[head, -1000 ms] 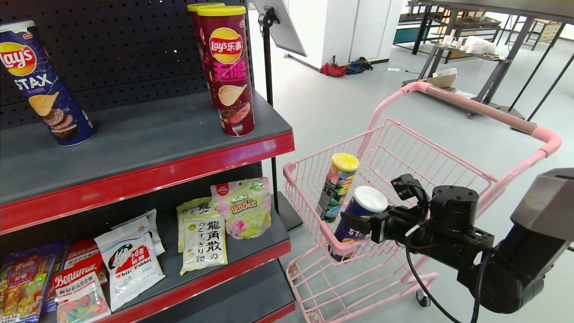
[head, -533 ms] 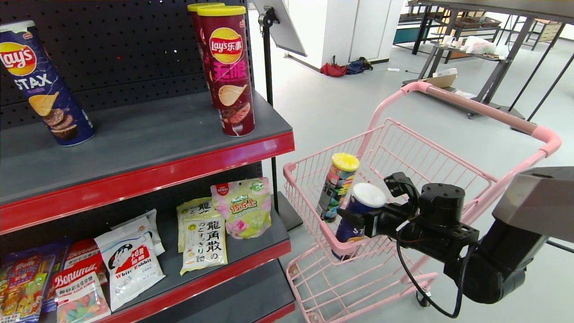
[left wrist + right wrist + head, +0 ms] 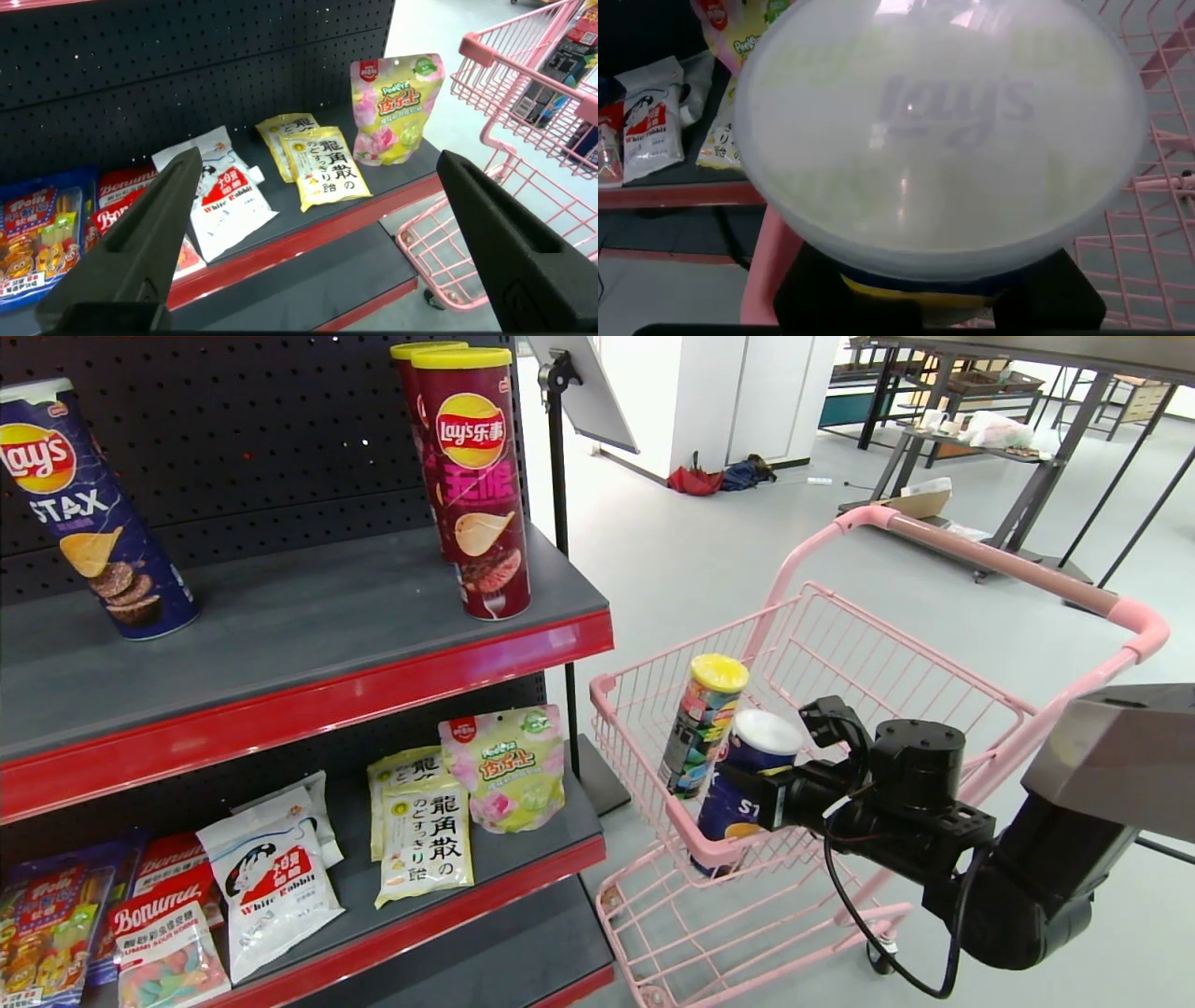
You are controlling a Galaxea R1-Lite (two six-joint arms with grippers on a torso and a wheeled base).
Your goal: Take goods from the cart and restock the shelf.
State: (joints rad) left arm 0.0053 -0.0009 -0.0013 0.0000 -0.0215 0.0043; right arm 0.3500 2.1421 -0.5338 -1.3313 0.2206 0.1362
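Observation:
A blue chip can (image 3: 747, 784) with a white lid leans in the near corner of the pink cart (image 3: 934, 549). My right gripper (image 3: 758, 795) is shut on its upper body, just below the lid. In the right wrist view the can's lid (image 3: 938, 131) sits close in front of the camera, and my right gripper (image 3: 929, 297) clasps the can beneath it. A second can (image 3: 702, 728) with a yellow lid stands beside it in the cart. My left gripper (image 3: 308, 243) hangs open in front of the lower shelf, nothing between its fingers.
The top shelf (image 3: 308, 616) carries a blue can (image 3: 89, 513) at the left and two maroon cans (image 3: 474, 476) at its right end, with bare board between. Snack bags (image 3: 425, 821) lie on the lower shelf. A stand pole (image 3: 560, 523) rises between shelf and cart.
My right arm has shifted left, and the blue can in its grip stands closer to the yellow-lidded can.

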